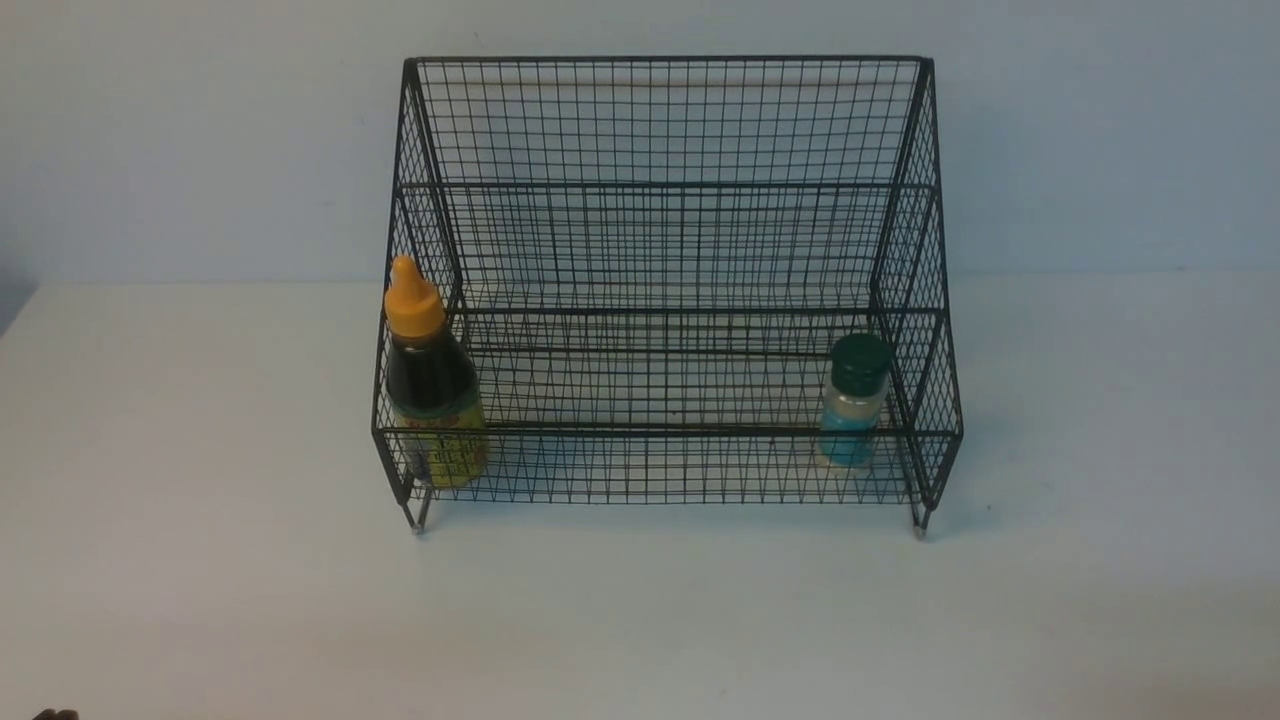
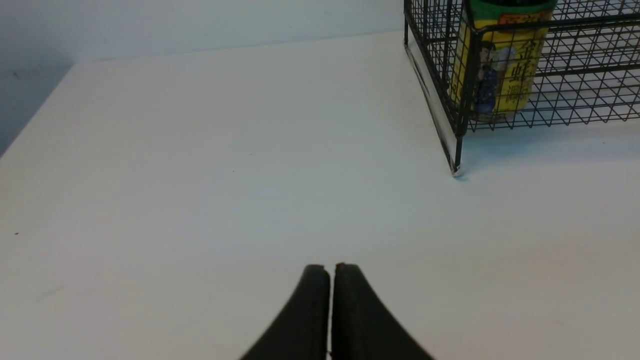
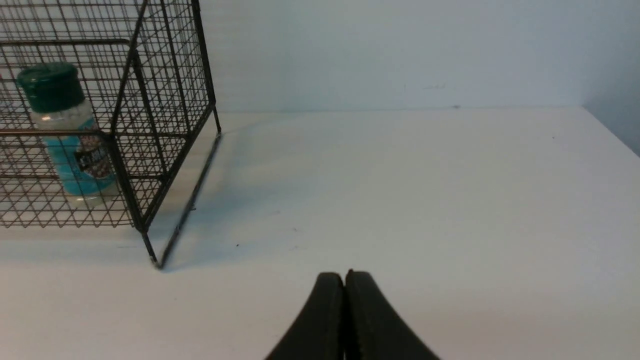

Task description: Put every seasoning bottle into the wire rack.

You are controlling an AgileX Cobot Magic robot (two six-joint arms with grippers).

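The black wire rack point(image 1: 660, 250) stands at the back middle of the table. The dark-liquid bottle point(image 1: 432, 375) with the orange-yellow cap stands upright in the rack's lowest tier at its left end; its yellow label shows in the left wrist view point(image 2: 500, 70). The small jar point(image 1: 853, 402) with the dark green lid stands upright in the same tier at the right end, also in the right wrist view point(image 3: 70, 135). My left gripper point(image 2: 332, 266) is shut and empty over bare table, well short of the rack. My right gripper point(image 3: 345, 274) is shut and empty likewise.
The rack's corners point(image 2: 457, 125) point(image 3: 135, 210) stand on short feet on the white table point(image 1: 640, 620). A pale wall rises behind the table. A dark bit of my left arm point(image 1: 55, 714) shows at the front view's bottom left corner.
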